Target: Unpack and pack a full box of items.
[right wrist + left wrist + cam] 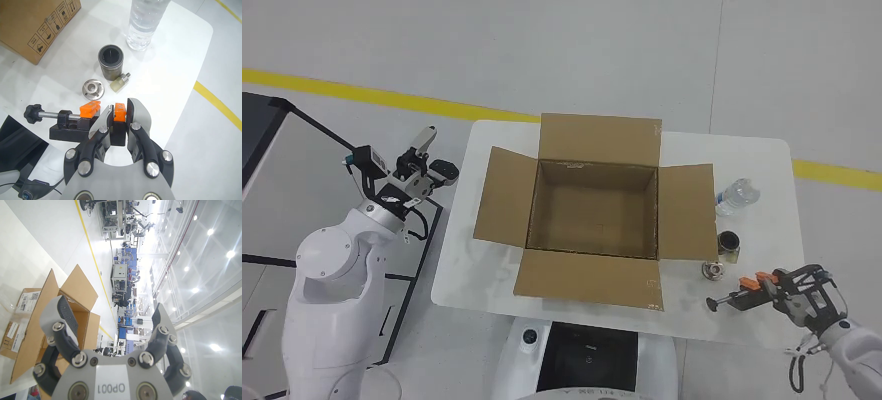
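The cardboard box (pixel 587 278) stood open and empty in the middle of the table (pixel 170 75), so the unpacking looked done and the packing about to start. The right gripper (pixel 120 107) was closed almost fully on the orange-capped fixed end of the small bench vise (pixel 75 130), at the table's near right corner. Whether the vise rested on the surface or hung just above it could not be told. The hold was at one end, with the screw and its black knob (pixel 33 113) reaching out to the side. The vise would therefore likely want to droop or twist, and the lift was best taken straight up and slowly, keeping the body level. The steel flange (pixel 93 91) and the cream-tipped stud (pixel 119 82) lay just beside the gripper. The linear bearing (pixel 111 62) and the water bottle (pixel 143 22) lay farther along toward the box, so any sideways sweep before gaining height risked knocking them. The carry needed to pass well above the box's right flap. As probably the heaviest piece, the vise should be lowered flat against a wall or into a corner, leaving floor for the rest. The left gripper (pixel 110 306) hung off the table's left side, spread wide and holding nothing, well apart from this work.
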Motion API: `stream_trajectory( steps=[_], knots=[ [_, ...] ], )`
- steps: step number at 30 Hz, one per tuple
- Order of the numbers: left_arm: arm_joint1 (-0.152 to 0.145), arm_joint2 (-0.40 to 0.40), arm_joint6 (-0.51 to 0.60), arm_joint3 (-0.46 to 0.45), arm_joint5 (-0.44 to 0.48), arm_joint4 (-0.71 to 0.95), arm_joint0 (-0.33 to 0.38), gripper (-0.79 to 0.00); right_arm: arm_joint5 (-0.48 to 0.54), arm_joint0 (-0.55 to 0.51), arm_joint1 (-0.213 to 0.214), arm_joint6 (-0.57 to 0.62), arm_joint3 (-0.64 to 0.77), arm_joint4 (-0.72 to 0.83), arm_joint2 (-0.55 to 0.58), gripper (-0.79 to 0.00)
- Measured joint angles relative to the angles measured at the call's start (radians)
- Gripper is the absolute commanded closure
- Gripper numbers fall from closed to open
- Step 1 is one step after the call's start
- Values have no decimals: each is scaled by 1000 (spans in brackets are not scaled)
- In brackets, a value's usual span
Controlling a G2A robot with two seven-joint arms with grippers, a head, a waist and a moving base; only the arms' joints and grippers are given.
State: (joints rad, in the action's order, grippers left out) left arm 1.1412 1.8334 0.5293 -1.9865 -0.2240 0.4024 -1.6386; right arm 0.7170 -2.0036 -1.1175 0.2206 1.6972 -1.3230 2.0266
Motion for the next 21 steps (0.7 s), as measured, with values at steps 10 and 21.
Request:
stream_trajectory(
  steps=[10, 21],
  knots=[
    [0, 0, 0, 0, 0, 0, 0, -785, -30, 83, 3, -73, -97, -62, -78, 0],
    [0, 0, 0, 0, 0, 0, 0, -785, -50, 101, 6, -160, -182, -116, -120, 0]
  ],
)
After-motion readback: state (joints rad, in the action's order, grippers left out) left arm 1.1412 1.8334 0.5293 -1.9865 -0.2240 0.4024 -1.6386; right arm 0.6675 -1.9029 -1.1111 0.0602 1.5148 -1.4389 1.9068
